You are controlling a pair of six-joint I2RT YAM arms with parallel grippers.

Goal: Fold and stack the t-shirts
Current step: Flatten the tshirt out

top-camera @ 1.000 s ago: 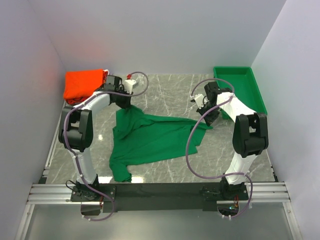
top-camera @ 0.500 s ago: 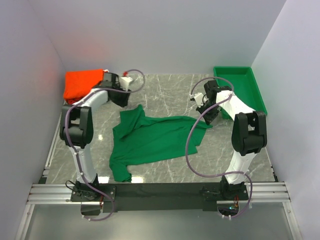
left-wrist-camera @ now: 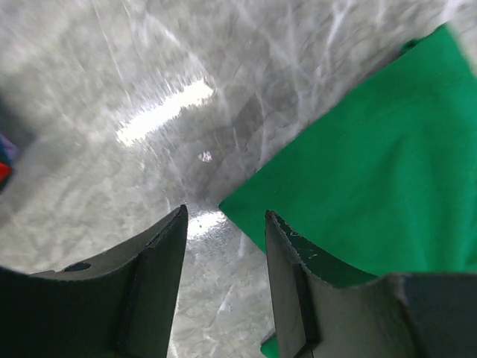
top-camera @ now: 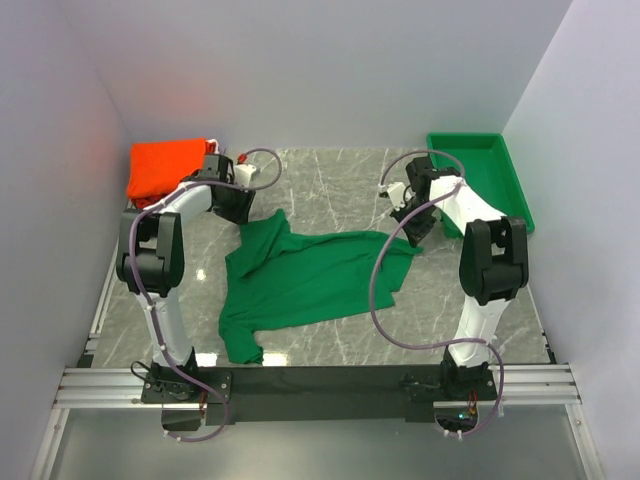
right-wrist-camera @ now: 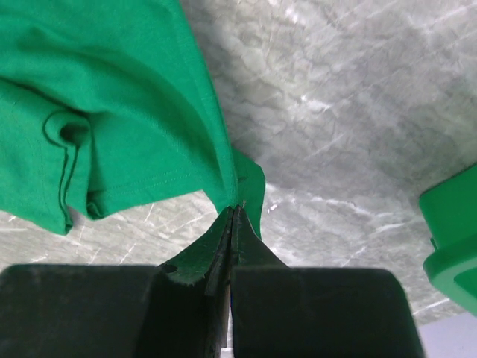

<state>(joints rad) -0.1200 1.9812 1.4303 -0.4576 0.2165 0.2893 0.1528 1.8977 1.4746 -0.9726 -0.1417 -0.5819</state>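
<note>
There's the right gripper (right-wrist-camera: 232,211) pinching the green t-shirt (top-camera: 310,275), left gripper (left-wrist-camera: 223,218) spread above its far corner: clamp there, pull taut towards the worktop's (top-camera: 340,180) side edges.

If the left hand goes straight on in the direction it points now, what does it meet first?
Most likely the bare marble table, just beside the corner of the green t-shirt. The left hand is open and empty; depth is unclear, so one finger may touch that corner.
</note>
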